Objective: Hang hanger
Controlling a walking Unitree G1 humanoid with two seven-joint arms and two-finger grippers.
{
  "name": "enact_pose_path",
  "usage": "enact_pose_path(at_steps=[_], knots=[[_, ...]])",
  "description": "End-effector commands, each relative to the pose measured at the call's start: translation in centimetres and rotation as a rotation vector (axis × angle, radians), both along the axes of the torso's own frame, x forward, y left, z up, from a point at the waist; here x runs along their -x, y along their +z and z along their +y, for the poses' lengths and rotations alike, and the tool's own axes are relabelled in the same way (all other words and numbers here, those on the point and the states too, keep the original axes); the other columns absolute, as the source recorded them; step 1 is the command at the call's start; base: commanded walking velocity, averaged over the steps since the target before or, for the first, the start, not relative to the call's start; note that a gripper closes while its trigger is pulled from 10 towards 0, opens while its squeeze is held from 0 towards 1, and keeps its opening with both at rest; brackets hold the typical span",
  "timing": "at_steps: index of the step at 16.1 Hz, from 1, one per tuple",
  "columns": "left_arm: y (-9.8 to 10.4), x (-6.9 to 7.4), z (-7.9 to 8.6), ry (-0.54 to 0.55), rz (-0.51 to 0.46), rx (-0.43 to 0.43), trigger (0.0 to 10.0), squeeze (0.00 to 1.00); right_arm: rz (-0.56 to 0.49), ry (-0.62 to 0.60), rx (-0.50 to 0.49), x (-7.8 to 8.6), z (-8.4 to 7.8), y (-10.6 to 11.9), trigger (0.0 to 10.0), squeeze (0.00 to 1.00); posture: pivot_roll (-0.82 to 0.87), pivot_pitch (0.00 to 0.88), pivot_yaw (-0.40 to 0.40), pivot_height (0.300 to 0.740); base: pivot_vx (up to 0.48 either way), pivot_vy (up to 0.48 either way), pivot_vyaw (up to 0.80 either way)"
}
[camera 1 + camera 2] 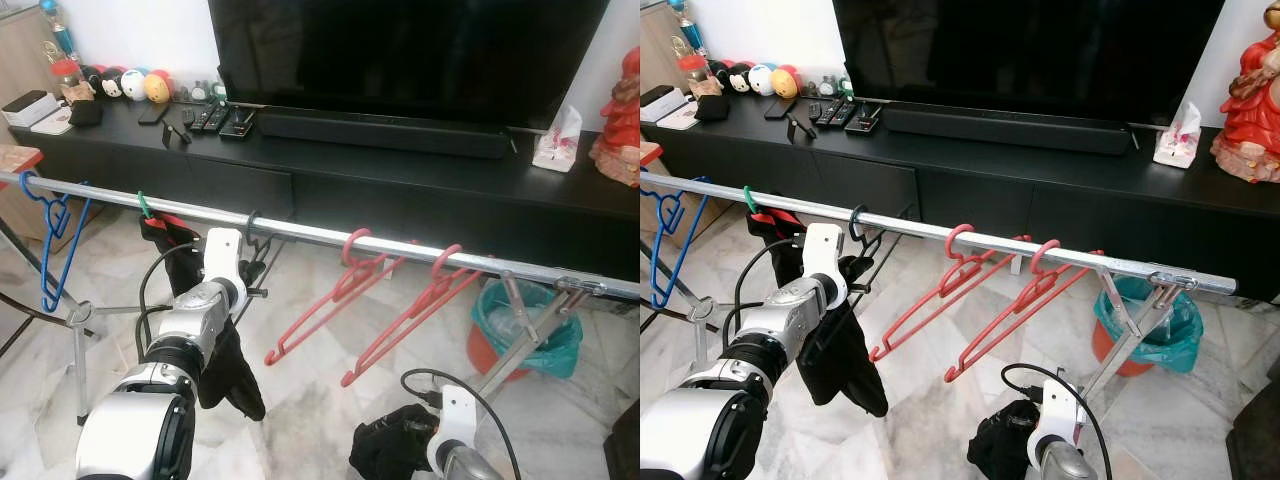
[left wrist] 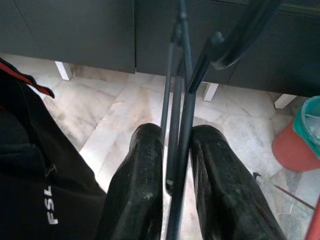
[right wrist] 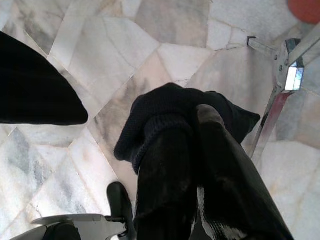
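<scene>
A silver rail (image 1: 320, 235) crosses the scene from 9 o'clock to 3 o'clock, in front of a black TV cabinet (image 1: 400, 185). At its far left end hangs a blue hanger (image 1: 50, 235). Next along, at about 10 o'clock, a green hook (image 1: 143, 205) carries a black garment (image 1: 225, 370) with a red edge, which droops just beside the left arm.

The left gripper (image 2: 175, 165) is open around the thin bars of a black hanger (image 1: 255, 250), whose hook sits over the rail just right of the green hook. In the left wrist view the dark wires run between the two fingers (image 2: 145, 180), with the black garment close at one side and the cabinet's white feet beyond.

Right of centre, two red hangers (image 1: 360, 290) hang tilted on the rail, well apart from the black one. Past them, at 4 o'clock, the rail's folding leg (image 1: 525, 335) stands before a red bin with a teal bag (image 1: 545, 340).

At 6 o'clock, low over the marble floor (image 3: 75, 60), the right gripper (image 3: 195, 130) grasps a dark knitted cloth (image 3: 160, 115).

On the cabinet stand a television (image 1: 400, 50), remotes (image 1: 215, 120), small round toys (image 1: 135, 85), a tissue pack (image 1: 557, 140) and a red figurine (image 1: 620, 120).
</scene>
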State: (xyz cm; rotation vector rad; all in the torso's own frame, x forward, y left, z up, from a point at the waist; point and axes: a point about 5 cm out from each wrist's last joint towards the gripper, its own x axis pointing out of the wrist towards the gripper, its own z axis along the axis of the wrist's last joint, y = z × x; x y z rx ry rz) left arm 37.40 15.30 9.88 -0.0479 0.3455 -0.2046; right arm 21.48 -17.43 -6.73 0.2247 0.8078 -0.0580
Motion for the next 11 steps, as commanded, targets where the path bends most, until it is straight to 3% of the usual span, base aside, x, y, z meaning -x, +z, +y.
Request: enact_pose_path(at_steps=[1, 8, 9, 10, 11], knots=[[-0.75, 0.38, 0.56, 0.008, 0.018, -0.045, 10.0, 0.0, -0.001, 0.002, -0.002, -0.3, 0.22, 0.13, 10.0, 0.0, -0.09, 0.0, 0.033, 0.719, 0.0, 0.0, 0.0], [-1.14, 0.56, 0.43, 0.006, 0.024, -0.078, 10.0, 0.0, 0.009, 0.0, 0.001, -0.17, 0.04, 0.05, 10.0, 0.0, -0.09, 0.0, 0.03, 0.719, 0.0, 0.0, 0.0], [-1.18, 0.58, 0.44, 0.003, 0.025, -0.085, 8.8, 0.0, 0.011, -0.001, 0.002, -0.12, -0.08, 0.03, 10.0, 0.0, -0.09, 0.0, 0.03, 0.719, 0.0, 0.0, 0.0], [-1.2, 0.59, 0.45, 0.002, 0.024, -0.092, 2.7, 0.0, 0.013, -0.003, 0.003, -0.05, -0.22, 0.0, 10.0, 0.0, -0.08, 0.0, 0.029, 0.719, 0.0, 0.0, 0.0], [-1.19, 0.58, 0.45, 0.004, 0.022, -0.093, 0.0, 0.0, 0.014, -0.003, 0.004, -0.03, -0.29, -0.01, 10.0, 0.0, -0.08, 0.0, 0.028, 0.719, 0.0, 0.0, 0.0]])
